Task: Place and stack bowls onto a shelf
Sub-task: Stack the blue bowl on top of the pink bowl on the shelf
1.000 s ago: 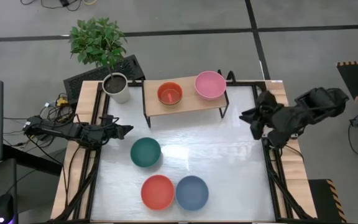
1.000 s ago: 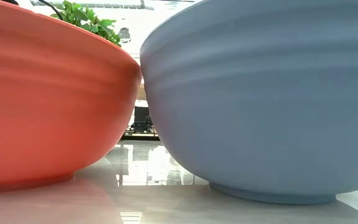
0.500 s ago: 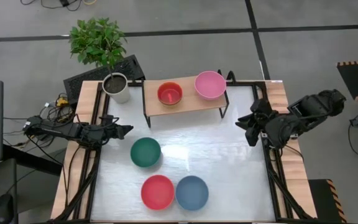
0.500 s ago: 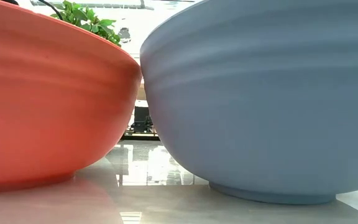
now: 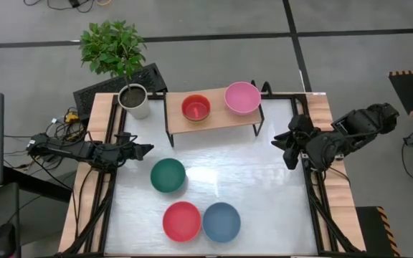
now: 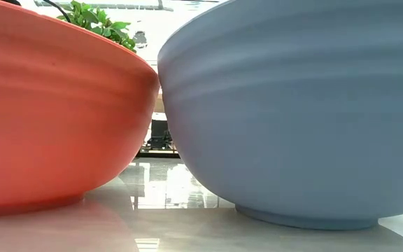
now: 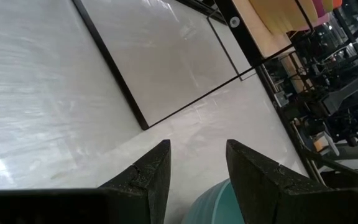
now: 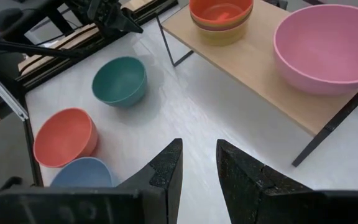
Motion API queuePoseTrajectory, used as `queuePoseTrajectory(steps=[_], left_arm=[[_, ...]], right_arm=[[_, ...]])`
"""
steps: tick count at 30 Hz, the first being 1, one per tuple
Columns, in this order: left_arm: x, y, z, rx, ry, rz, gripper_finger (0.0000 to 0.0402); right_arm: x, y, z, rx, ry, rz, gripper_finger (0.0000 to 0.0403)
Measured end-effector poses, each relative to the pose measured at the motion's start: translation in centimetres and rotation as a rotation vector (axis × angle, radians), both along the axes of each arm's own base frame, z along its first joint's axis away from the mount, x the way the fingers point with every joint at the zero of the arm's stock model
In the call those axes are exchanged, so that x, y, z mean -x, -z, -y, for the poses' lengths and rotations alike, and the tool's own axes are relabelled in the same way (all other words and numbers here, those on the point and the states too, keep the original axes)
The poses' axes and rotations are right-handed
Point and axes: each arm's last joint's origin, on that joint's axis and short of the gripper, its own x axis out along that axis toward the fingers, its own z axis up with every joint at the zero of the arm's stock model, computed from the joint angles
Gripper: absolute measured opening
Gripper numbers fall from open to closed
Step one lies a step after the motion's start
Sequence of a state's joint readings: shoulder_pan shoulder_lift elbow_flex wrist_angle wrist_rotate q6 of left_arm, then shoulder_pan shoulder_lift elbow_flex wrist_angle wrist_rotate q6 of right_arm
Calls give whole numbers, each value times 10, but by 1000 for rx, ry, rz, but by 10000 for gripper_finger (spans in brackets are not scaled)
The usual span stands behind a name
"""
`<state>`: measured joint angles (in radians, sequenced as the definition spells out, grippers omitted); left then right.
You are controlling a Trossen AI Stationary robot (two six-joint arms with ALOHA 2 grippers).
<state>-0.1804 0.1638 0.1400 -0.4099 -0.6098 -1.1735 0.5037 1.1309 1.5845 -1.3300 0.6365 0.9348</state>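
Note:
On the light-wood shelf (image 5: pixel 214 118) at the table's far side stand a red bowl (image 5: pixel 196 107), stacked on a yellow one (image 8: pixel 219 34), and a larger pink bowl (image 5: pixel 242 97). A dark green bowl (image 5: pixel 168 175), a red bowl (image 5: pixel 182 221) and a blue bowl (image 5: pixel 221 221) rest on their bases on the white table; the last two fill the low view. My right gripper (image 5: pixel 290 147) hangs open above the table's right edge, right of the shelf, with nothing between its fingers (image 8: pixel 166 171). My left gripper (image 5: pixel 140 150) waits open at the left edge, near the green bowl (image 7: pixel 213 202).
A potted plant in a white pot (image 5: pixel 133 100) stands left of the shelf at the far left corner. The shelf's thin black legs (image 8: pixel 328 134) stand on the table. Bare tabletop (image 5: pixel 249 172) lies between the shelf and the near bowls.
My right gripper has come a little down and toward the table's middle, away from the right edge, then held still. The bowls and my left gripper have kept their places.

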Motion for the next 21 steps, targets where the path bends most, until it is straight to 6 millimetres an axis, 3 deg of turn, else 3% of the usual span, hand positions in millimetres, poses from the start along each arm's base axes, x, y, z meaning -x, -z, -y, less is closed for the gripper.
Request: queuePoseTrajectory(steps=[21], left_arm=[[0,0,0,1,0,1,140]], right_arm=[[-2,-1,-1,12,-18,11,123]])
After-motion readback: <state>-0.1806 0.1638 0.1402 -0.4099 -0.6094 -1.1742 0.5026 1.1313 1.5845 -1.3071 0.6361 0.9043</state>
